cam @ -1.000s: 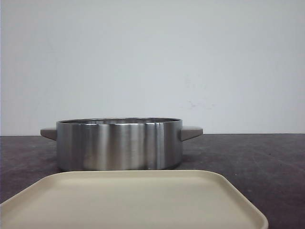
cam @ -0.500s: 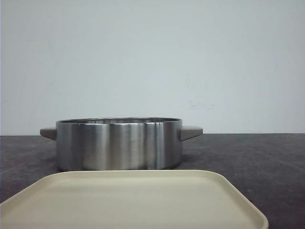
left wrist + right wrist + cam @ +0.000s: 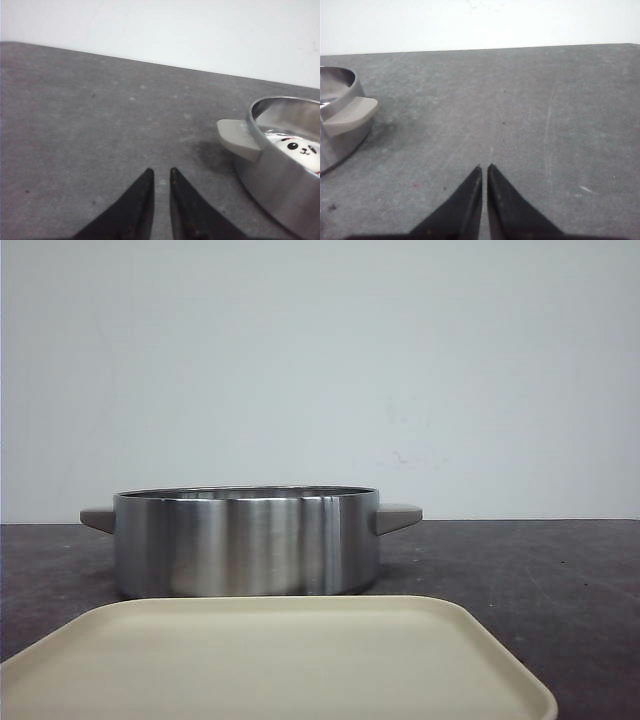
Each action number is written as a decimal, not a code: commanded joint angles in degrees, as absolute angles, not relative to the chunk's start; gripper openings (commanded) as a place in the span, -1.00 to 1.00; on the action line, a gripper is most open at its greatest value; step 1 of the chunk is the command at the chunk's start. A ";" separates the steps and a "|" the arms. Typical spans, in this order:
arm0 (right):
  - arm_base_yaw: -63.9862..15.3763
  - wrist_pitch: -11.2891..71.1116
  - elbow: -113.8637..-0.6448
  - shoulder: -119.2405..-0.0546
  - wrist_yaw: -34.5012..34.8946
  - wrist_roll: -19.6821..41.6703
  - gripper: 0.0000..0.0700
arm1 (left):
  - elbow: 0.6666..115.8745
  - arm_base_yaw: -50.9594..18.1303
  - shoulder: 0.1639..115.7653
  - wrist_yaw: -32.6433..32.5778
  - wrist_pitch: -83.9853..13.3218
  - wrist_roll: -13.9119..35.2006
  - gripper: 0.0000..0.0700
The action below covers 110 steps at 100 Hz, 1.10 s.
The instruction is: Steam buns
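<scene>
While you look forward over the dark speckled counter (image 3: 560, 570), a brushed steel pot (image 3: 246, 542) with two grey side handles sits in the middle, and a beige tray (image 3: 270, 660) lies just in front of it, nearest the camera, with its top bare. From this low angle the pot's wall hides whatever is inside.

Your left wrist view looks over the rim: one white panda-faced bun (image 3: 299, 151) lies inside the pot, near the wall by the grey handle (image 3: 238, 139). Any other buns are out of sight.

Your left hand (image 3: 160, 176) hangs over bare counter beside that handle, apart from the pot, its black fingers drawn close with only a narrow slit between the tips, holding nothing. Your right hand (image 3: 484, 169) hangs over open counter on the pot's other side, well clear of the other handle (image 3: 350, 115); its fingers are pressed nearly together and it too is empty.
</scene>
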<state>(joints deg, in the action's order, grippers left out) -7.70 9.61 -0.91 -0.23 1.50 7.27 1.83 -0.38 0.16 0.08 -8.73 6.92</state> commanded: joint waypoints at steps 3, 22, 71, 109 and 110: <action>-7.73 8.86 -0.64 -0.21 1.50 6.70 -0.97 | 0.80 -0.23 0.16 0.03 -10.63 4.97 -0.97; -7.73 8.86 -0.64 -0.21 1.50 6.70 -0.97 | 0.80 0.30 0.16 -0.32 -11.16 3.36 -0.97; -7.73 8.86 -0.64 -0.21 1.50 6.70 -0.97 | 0.80 0.54 0.16 0.03 -10.74 6.79 -0.97; -7.73 8.86 -0.64 -0.21 1.50 6.70 -0.97 | 0.80 0.54 0.16 0.03 -10.74 6.81 -0.97; -7.73 8.86 -0.64 -0.21 1.50 6.70 -0.97 | 0.80 0.54 0.16 0.03 -10.74 6.79 -0.97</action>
<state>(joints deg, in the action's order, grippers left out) -7.70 9.61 -0.91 -0.23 1.50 7.27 1.85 0.38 0.25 -0.01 -10.57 6.81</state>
